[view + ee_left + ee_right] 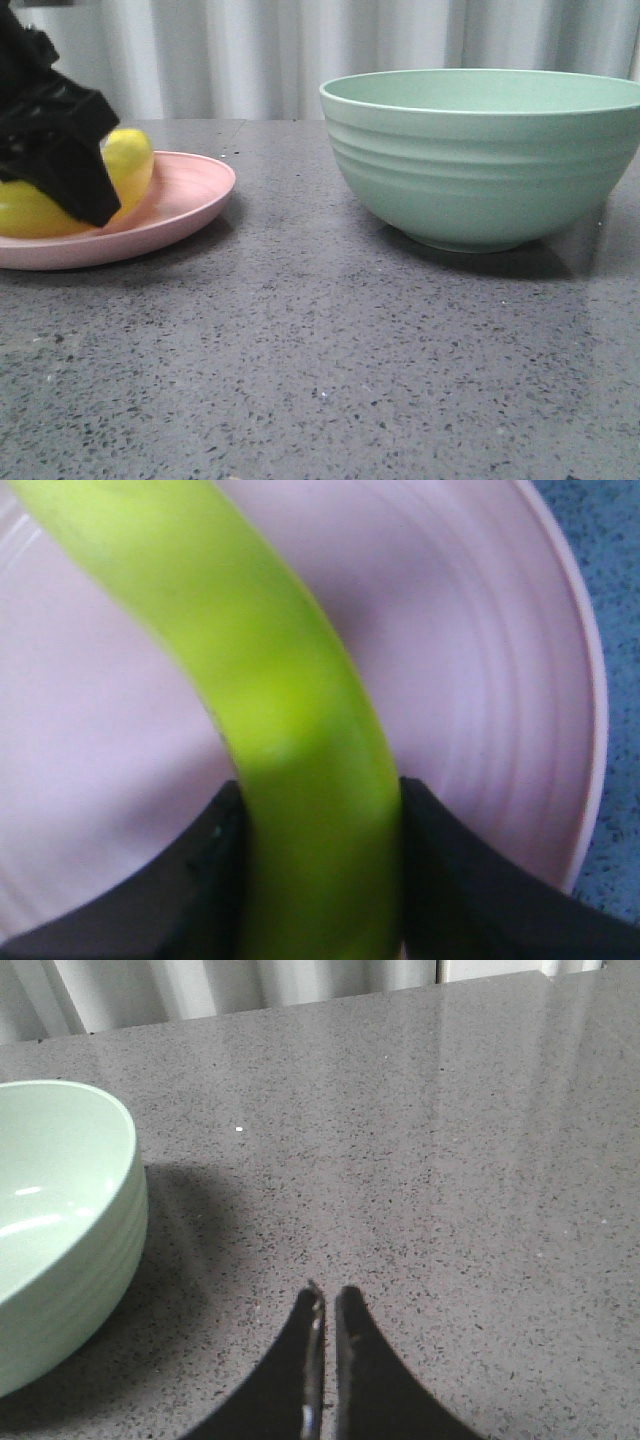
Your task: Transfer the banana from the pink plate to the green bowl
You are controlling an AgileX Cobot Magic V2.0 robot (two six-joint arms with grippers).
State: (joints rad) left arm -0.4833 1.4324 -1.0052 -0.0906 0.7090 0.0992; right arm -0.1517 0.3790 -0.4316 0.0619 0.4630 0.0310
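Note:
The yellow banana [128,160] lies on the pink plate [190,195] at the left of the table. My left gripper [70,175] is down on the plate, shut on the banana. In the left wrist view the banana [270,680] runs between both black fingers [470,880], which press its sides over the plate [480,660]. The green bowl [490,155] stands at the right, empty as far as its inside shows. My right gripper [328,1295] is shut and empty, above bare table beside the bowl [50,1220].
The grey speckled tabletop [320,350] stretches between plate and bowl. A pale curtain [300,50] hangs behind the table's far edge.

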